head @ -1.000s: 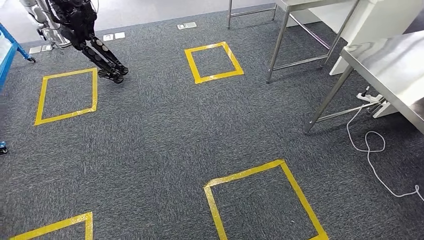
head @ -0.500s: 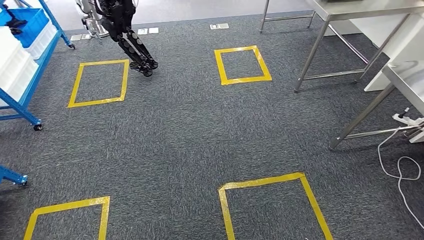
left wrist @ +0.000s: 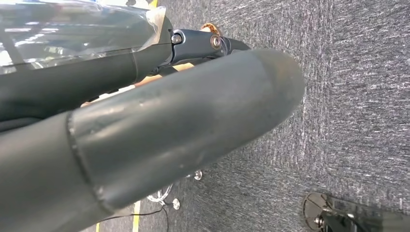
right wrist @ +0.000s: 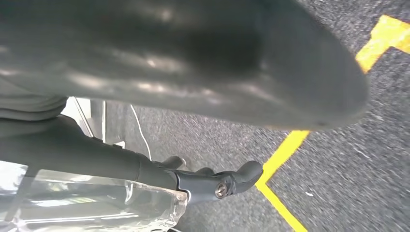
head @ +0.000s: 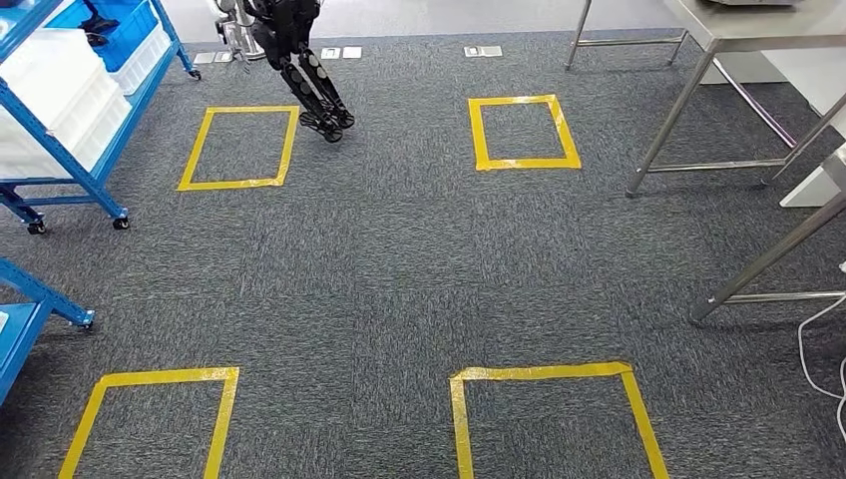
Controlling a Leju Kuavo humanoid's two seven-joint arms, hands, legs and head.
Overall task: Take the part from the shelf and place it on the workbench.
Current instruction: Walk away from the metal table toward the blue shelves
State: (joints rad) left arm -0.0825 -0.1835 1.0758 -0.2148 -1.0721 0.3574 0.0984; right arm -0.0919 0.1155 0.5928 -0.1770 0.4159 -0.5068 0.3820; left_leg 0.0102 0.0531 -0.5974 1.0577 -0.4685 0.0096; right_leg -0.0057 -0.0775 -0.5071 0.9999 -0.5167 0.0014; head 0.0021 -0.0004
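Note:
A blue wheeled shelf (head: pixel 50 183) stands at the far left of the head view, carrying white crates (head: pixel 60 90) and a blue bin (head: pixel 135 30) with a dark thing in it, too small to identify. A steel workbench (head: pixel 758 25) stands at the far right. My left hand (left wrist: pixel 159 125) hangs over the grey carpet, its thick thumb and dark fingers (left wrist: pixel 208 43) stretched out with nothing in them. My right hand (right wrist: pixel 193 72) hangs the same way, and its dark fingers (right wrist: pixel 222 182) hold nothing.
Yellow tape squares (head: pixel 239 148) mark the grey carpet. Another robot's dark legs (head: pixel 309 75) stand at the back. A second blue shelf (head: pixel 25 334) juts in at the near left. A second steel table's leg (head: pixel 768 259) and a white cable (head: pixel 823 349) are at the right.
The camera has turned left, so the whole floor has shifted right in the picture. The blue shelf has come into view and the steel tables have slid toward the right edge.

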